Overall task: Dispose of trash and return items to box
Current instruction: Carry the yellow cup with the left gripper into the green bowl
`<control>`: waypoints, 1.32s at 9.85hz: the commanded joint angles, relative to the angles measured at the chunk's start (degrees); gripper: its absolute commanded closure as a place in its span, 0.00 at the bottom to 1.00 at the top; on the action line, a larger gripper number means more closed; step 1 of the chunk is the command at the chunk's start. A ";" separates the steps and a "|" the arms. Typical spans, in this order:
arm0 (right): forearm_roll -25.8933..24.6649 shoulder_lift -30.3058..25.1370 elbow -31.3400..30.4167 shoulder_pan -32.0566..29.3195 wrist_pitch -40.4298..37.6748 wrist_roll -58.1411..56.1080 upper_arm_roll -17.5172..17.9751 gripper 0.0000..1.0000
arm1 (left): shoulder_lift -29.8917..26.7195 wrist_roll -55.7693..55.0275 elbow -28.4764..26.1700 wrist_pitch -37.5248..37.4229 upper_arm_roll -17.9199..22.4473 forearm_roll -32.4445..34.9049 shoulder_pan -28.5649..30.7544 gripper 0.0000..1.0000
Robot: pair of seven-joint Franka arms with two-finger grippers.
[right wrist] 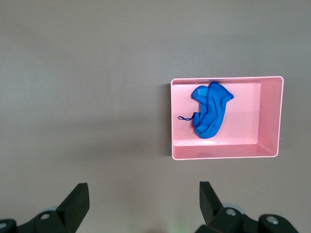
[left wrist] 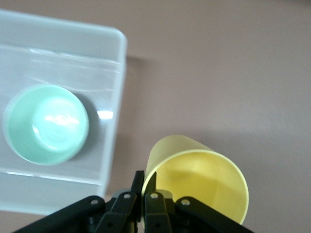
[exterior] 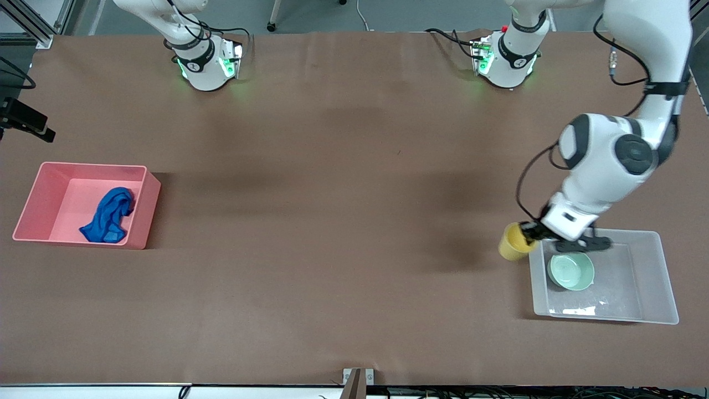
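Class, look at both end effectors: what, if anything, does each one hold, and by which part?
The left end effector pinches the yellow cup by its rim wall, beside the clear box. The right end effector holds nothing.

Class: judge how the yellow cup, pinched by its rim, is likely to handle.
The yellow cup looks thin-walled, so probably light. The left gripper pinches only its rim, so it hangs tilted and might swing. Round sides suggest rolling if dropped.

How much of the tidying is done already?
Most of it. The rag lies in the pink bin, and the bowl sits in the box. The left gripper holds the cup by its rim, just outside the box's edge. Only the cup is left. The right gripper waits open, up high.
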 commanded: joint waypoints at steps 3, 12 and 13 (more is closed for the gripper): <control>-0.53 -0.86 -0.65 -0.26 -0.32 -0.92 -0.15 0.00 | 9.68 12.60 13.69 -5.84 7.65 0.21 1.06 1.00; -0.45 -0.86 -0.82 -0.26 0.30 -0.92 -0.15 0.00 | 19.02 22.40 16.10 -9.37 11.09 -3.40 2.13 0.01; -0.36 -0.86 -0.82 -0.34 0.29 -1.01 -0.15 0.00 | 17.54 21.43 16.10 -9.55 11.00 -3.66 2.47 0.00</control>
